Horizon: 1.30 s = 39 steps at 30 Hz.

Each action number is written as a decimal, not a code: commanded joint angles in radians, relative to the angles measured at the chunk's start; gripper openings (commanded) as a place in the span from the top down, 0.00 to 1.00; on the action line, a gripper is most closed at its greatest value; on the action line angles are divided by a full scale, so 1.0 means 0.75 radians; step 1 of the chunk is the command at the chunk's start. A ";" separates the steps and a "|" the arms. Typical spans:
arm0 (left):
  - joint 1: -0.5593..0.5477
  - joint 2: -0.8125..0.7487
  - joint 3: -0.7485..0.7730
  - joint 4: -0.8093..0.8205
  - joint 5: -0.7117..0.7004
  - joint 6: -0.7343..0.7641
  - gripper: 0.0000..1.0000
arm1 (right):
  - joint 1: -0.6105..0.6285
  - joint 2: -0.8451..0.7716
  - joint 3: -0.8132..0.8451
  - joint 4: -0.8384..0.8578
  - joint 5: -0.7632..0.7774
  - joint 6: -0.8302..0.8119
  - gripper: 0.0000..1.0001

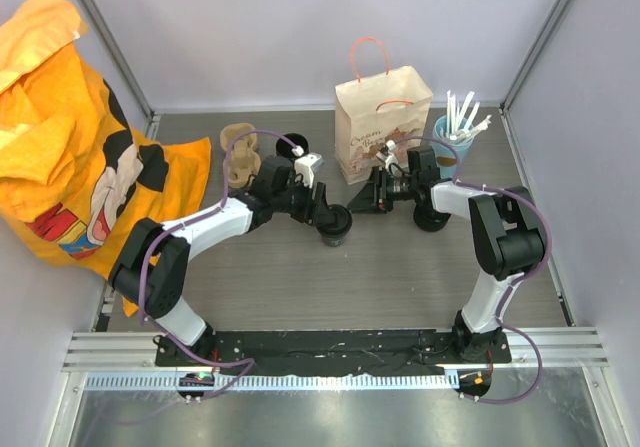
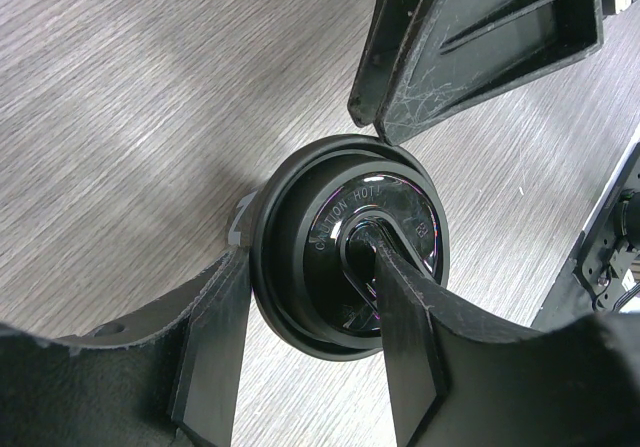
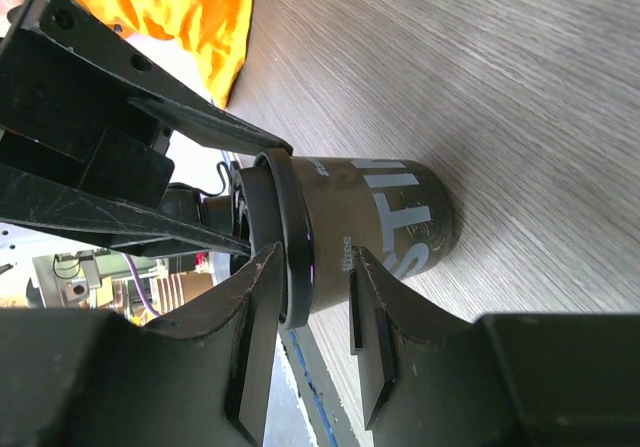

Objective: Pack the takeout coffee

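Tabletop (image 1: 400,277) carries the paper bag (image 1: 380,127) at the rear. The takeout coffee (image 1: 336,226) stands near the bag's front, upright on the wood, long axis vertical, lid facing up. Left gripper (image 2: 310,282) pinches the lid rim. Right gripper (image 3: 315,257) has its fingers spread, tips beside the lid.

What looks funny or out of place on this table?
The big orange cartoon cloth draped down the left wall, spilling onto the table, looks out of place beside coffee things. Also odd: the left gripper and right gripper both crowd the one black coffee cup. It stands upright, lid on, nothing spilled.
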 commanded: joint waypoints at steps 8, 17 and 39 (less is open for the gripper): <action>-0.002 0.093 -0.031 -0.179 -0.108 0.074 0.47 | 0.049 0.034 0.029 0.108 -0.008 0.051 0.61; -0.002 0.101 -0.018 -0.207 -0.151 0.084 0.50 | 0.074 0.037 0.037 0.004 0.028 -0.063 0.63; -0.020 0.181 -0.016 -0.304 -0.306 0.188 0.74 | 0.172 -0.011 0.037 -0.299 0.243 -0.401 0.63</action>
